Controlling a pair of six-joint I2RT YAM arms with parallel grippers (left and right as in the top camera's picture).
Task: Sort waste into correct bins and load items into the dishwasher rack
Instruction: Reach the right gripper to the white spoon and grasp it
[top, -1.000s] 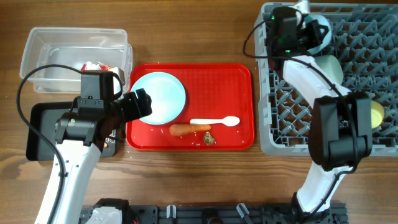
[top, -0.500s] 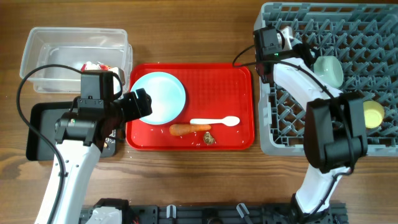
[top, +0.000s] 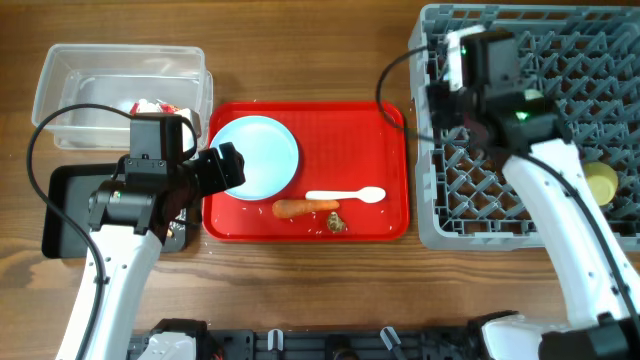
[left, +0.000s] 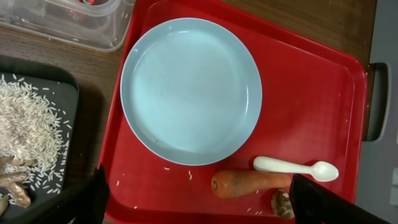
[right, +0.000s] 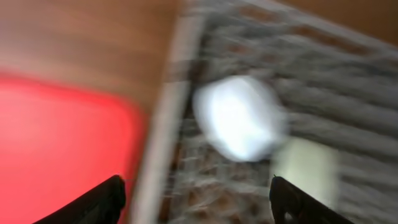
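A light-blue plate (top: 258, 155) (left: 189, 90) lies on the red tray (top: 380, 130). In front of it are an orange carrot (top: 300, 208) (left: 249, 183), a white spoon (top: 345, 196) (left: 295, 167) and a brown scrap (left: 281, 202). My left gripper (top: 215, 170) (left: 198, 186) hangs open over the tray's near left part, holding nothing. My right gripper (top: 442, 92) (right: 196, 186) is open above the left edge of the grey dishwasher rack (top: 600, 60). Its blurred wrist view shows a white bowl (right: 239, 118) and a pale green bowl (right: 305, 165) in the rack.
A clear tub (top: 120, 95) at the back left holds a red-and-white wrapper (top: 150, 107). A black tray (top: 60, 215) (left: 62, 68) with rice (left: 28, 134) lies under my left arm. A yellow cup (top: 603, 183) sits at the rack's right side.
My right gripper has opened and its arm has swung over the rack's left side, still moving fast. The left arm and the things on the red tray have not moved.
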